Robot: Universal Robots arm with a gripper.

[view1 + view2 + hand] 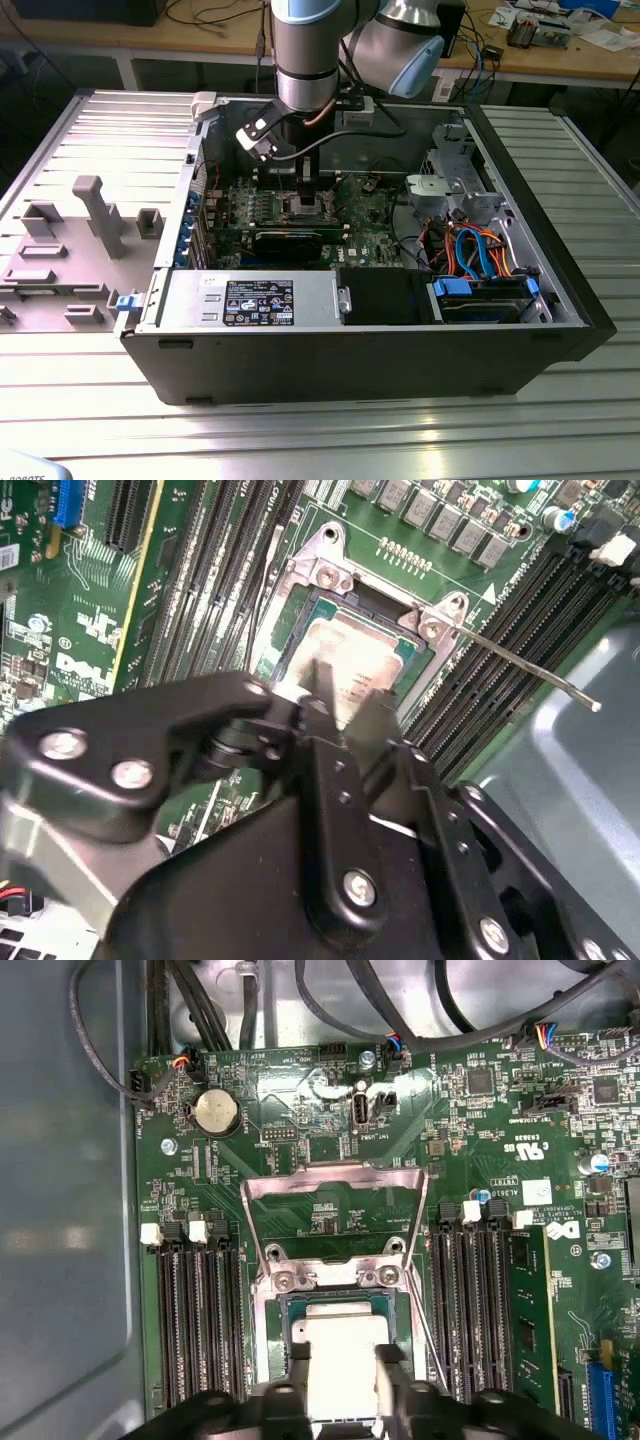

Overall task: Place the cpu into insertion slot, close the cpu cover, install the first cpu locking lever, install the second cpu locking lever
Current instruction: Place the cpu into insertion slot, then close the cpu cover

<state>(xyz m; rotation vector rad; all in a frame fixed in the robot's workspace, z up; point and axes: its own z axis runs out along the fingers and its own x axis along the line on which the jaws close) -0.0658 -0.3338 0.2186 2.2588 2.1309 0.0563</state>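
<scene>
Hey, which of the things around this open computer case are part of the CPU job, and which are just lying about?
Job in hand:
gripper
cpu, in the insertion slot
cpu cover, open
locking lever

Lying about:
coin battery
memory slots
blue cables
grey fixture

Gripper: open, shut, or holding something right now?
Gripper: down at the cpu in the insertion slot; whether it grips cannot be told.
</scene>
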